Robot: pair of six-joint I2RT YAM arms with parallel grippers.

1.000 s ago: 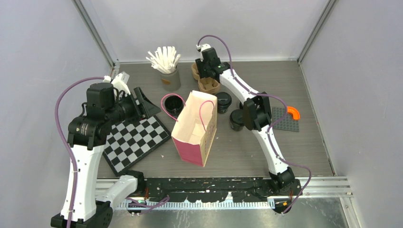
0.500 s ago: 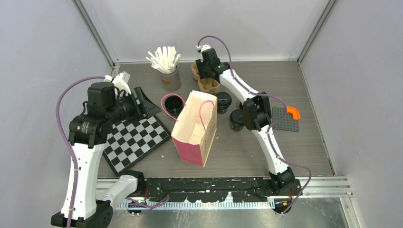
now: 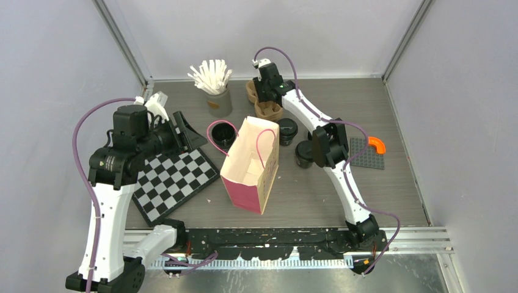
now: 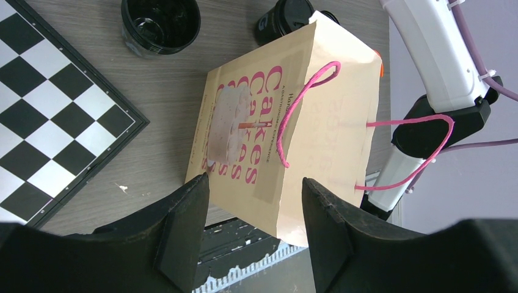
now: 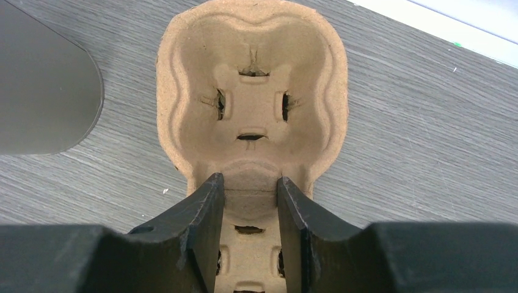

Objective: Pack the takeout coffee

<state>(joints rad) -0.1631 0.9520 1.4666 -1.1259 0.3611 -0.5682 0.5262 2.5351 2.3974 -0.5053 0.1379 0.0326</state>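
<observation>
We are at the carrier-fetching step. Beyond the cream-and-pink paper gift bag [image 3: 250, 165], the right gripper [image 5: 250, 183] has its 2 fingers pressed against both sides of the narrow waist of the brown moulded-pulp cup carrier [image 5: 251, 91], so we read it as clamped there. The left gripper [image 4: 253, 235] hangs above and left of the bag, jaws apart on nothing. Nothing is packed yet. The open black paper cup [image 3: 223, 134] stands just left of the bag, the lidded black paper cup [image 3: 288, 130] just beyond its right side, and a 3rd black paper cup [image 3: 303, 154] to its right, half hidden by the right arm [image 3: 324, 146]. Next, we judge, the carrier needs a level lift toward the bag.
</observation>
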